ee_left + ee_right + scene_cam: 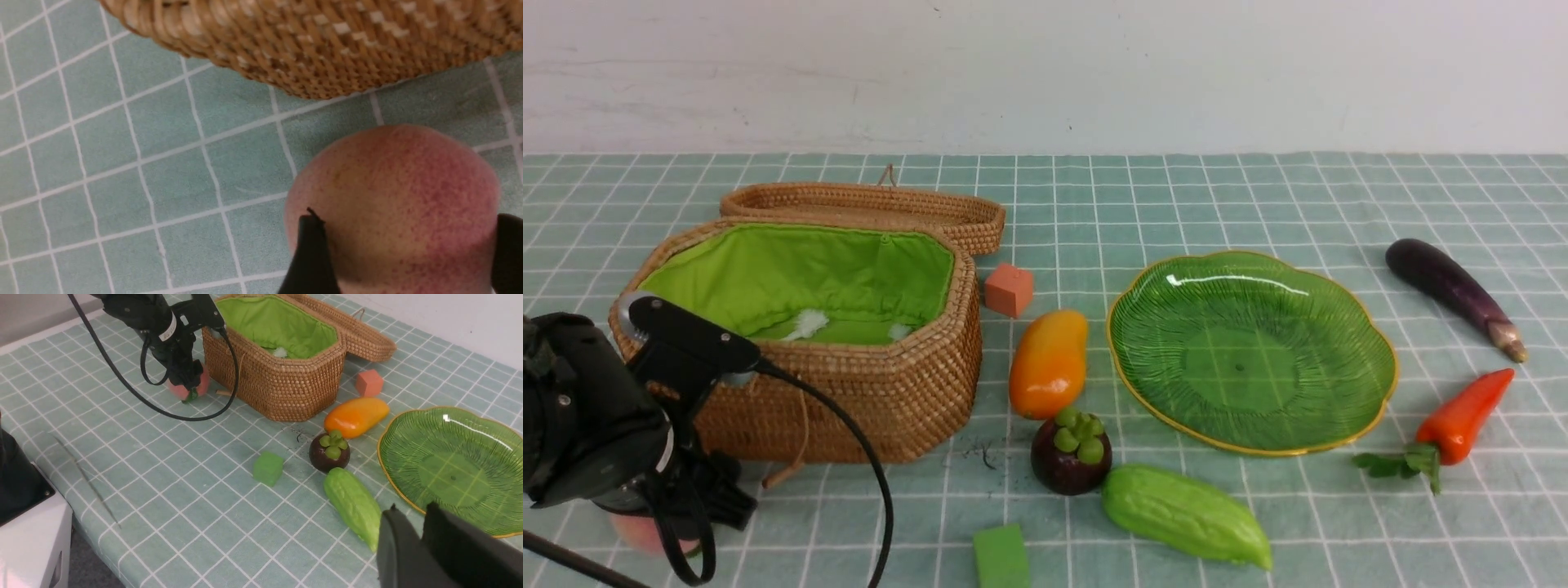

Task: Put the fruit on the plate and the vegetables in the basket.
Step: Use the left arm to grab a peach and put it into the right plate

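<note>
Down in the lower left corner of the front view, the left gripper [404, 222] is closing on the peach [392, 171]. One black finger [310, 253] lies at each side of the fruit. The peach sits low at the checked cloth [163, 163], just beside the basket [898, 392] wall. The right wrist camera shows the right gripper [412, 512] empty, its jaws nearly together, near the plate [449, 433] rim and the bitter gourd [353, 502].

My front camera faces forward across the table [1258, 196]. Left wrist camera sits close over the peach [392, 204]; right wrist, farther back, shares the basket [282, 384] with both.
</note>
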